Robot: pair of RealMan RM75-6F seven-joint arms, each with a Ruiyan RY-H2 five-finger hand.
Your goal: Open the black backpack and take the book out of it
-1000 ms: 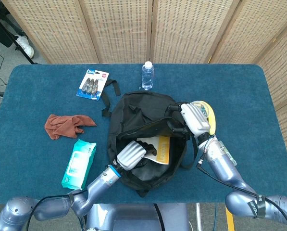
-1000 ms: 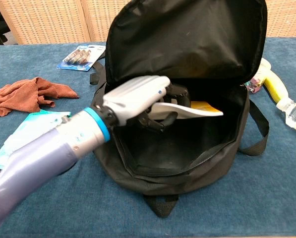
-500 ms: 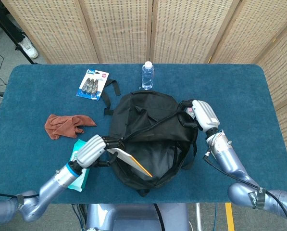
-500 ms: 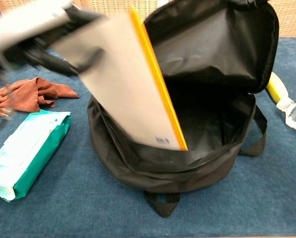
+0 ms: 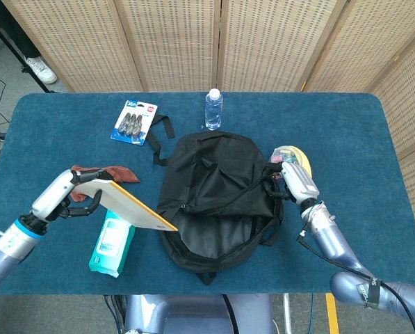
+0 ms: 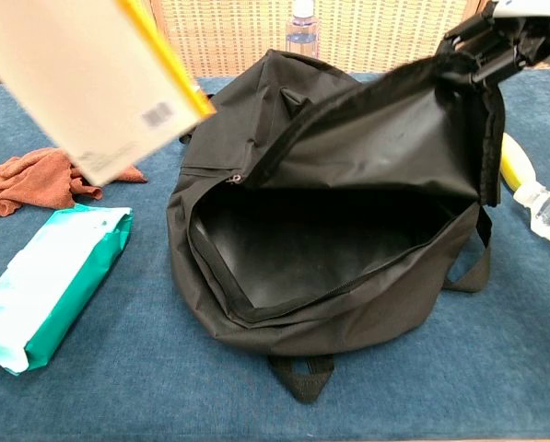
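The black backpack (image 5: 217, 195) lies open mid-table, its empty main compartment (image 6: 311, 249) facing me. My left hand (image 5: 67, 195) holds the book (image 5: 134, 206), white with a yellow spine, in the air left of the bag above the wipes pack. In the chest view the book (image 6: 81, 74) fills the upper left corner; the hand is out of that frame. My right hand (image 5: 296, 181) grips the bag's flap at its right side and holds it up; the fingers (image 6: 505, 37) show at the top right edge.
A green wipes pack (image 5: 113, 236) lies left of the bag, a rust cloth (image 5: 96, 179) behind it. A blister pack (image 5: 134, 122) and water bottle (image 5: 213, 109) stand at the back. Yellow items and a bottle (image 6: 532, 184) lie right of the bag.
My left hand has drawn the book fully out of the backpack and carried it up and to the left. The right hand has lowered the flap somewhat while still holding it.
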